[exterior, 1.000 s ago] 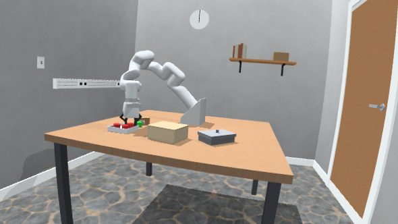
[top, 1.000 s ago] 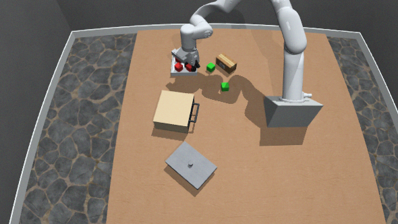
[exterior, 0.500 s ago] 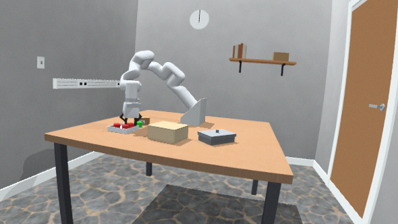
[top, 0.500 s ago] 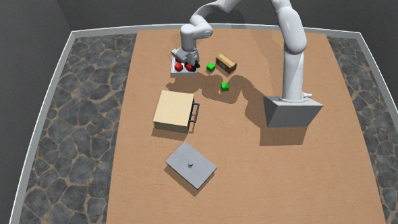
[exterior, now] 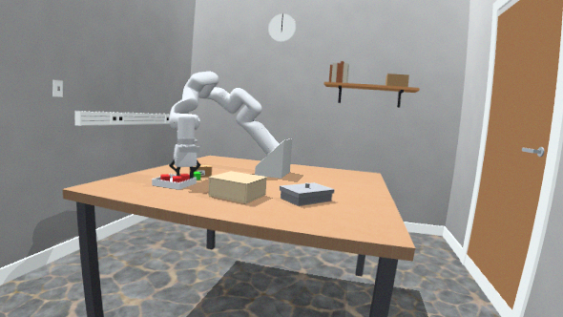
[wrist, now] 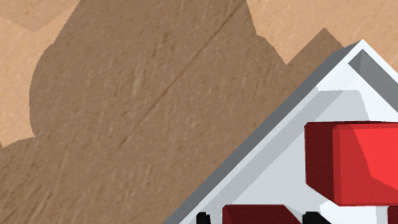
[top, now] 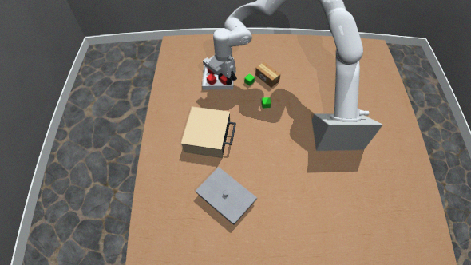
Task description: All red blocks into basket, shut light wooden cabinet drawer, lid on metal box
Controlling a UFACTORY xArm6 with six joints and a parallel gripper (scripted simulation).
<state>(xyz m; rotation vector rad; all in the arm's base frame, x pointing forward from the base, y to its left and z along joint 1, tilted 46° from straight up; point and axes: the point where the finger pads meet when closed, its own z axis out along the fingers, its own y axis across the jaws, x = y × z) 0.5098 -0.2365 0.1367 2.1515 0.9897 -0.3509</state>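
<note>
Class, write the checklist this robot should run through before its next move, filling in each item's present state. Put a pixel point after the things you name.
1. Cabinet [top: 207, 128] [exterior: 237, 186] drawer shut: ok.
2. Lid [top: 235, 201] [exterior: 305, 187] on the metal box [exterior: 307, 198]: ok, it looks fully seated.
3. Green blocks [top: 249, 79] [top: 266, 102] outside the basket [top: 217, 87] [exterior: 167, 183] [wrist: 280, 122]: ok.
4. Red blocks [top: 211, 79] [wrist: 367, 162] inside the basket: ok for those seen.
5. No red block left hidden elsewhere: cannot tell.
6. Gripper [top: 231, 78] [exterior: 185, 173] [wrist: 257, 218] free of any block: cannot tell.

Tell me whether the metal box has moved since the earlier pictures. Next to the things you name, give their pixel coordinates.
No, the metal box [top: 226, 195] [exterior: 306, 195] sits in the same place beside the light wooden cabinet [top: 206, 128] [exterior: 237, 187].
</note>
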